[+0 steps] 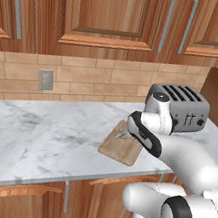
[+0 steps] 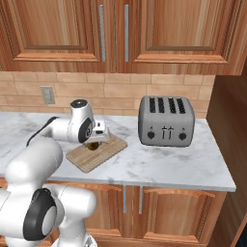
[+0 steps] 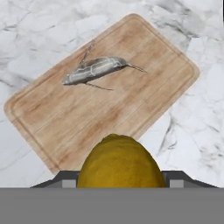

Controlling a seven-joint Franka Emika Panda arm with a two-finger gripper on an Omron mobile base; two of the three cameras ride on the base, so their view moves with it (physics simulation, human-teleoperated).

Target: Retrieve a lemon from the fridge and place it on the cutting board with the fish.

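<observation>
The grey marble tabletop (image 2: 159, 166) runs beneath wooden wall cabinets (image 1: 102, 13) and a tan brick backsplash, with a silver toaster (image 2: 166, 120) standing toward its right end. The cutting board (image 3: 105, 89) lies flat and skewed on the tabletop, just left of the toaster. The fish (image 3: 96, 69) rests on the far half of the board, which leaves the near half bare as a set-down zone.

The gripper (image 2: 94, 143) hangs above the board's near edge. Its jaws are partly closed and pinch the lemon (image 3: 118, 162) between them; in the hand view the fruit bulges up between the two dark tips, held clear of the wood. In the right base view the lemon (image 2: 93, 145) shows as a dark olive shape just above the board (image 2: 99, 153).

The arm reaches forward from the base with the forearm roughly level and the wrist bent downward, so the hand points nearly straight at the board. Judged from this pose, the carry is nearly complete: lowering and release remain. The round fruit may roll once released.
</observation>
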